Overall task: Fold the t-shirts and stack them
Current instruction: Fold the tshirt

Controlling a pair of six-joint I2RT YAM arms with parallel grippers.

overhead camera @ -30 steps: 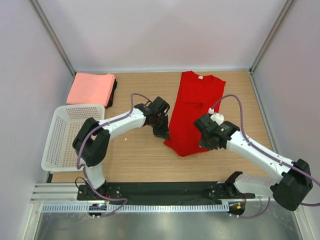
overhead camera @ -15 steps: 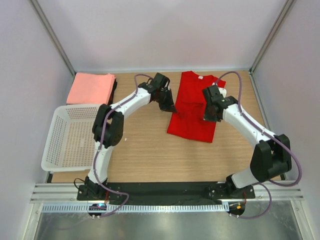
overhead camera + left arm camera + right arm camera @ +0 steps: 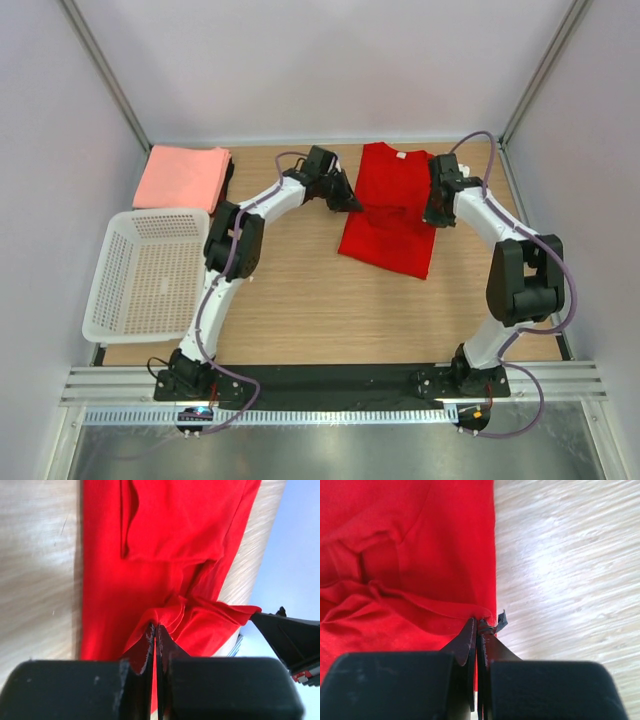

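Left fingers (image 3: 148,641), right fingers (image 3: 470,636) hauled red t-shirt (image 3: 390,225) rearward.

A light wooden desk (image 3: 300,310) with fine grain sits inside a small booth. Behind the desk stands a plain pale back wall (image 3: 320,70), and matching pale side panels (image 3: 50,200) close off the desk's left and right. Slim aluminium posts (image 3: 105,75) rise at the desk's two far corners. Along the desk's near edge runs a black plate (image 3: 330,378), then a white slotted strip (image 3: 300,414) and a brushed metal sheet (image 3: 330,452). The light is even and soft, leaving a pale sheen on the wood.
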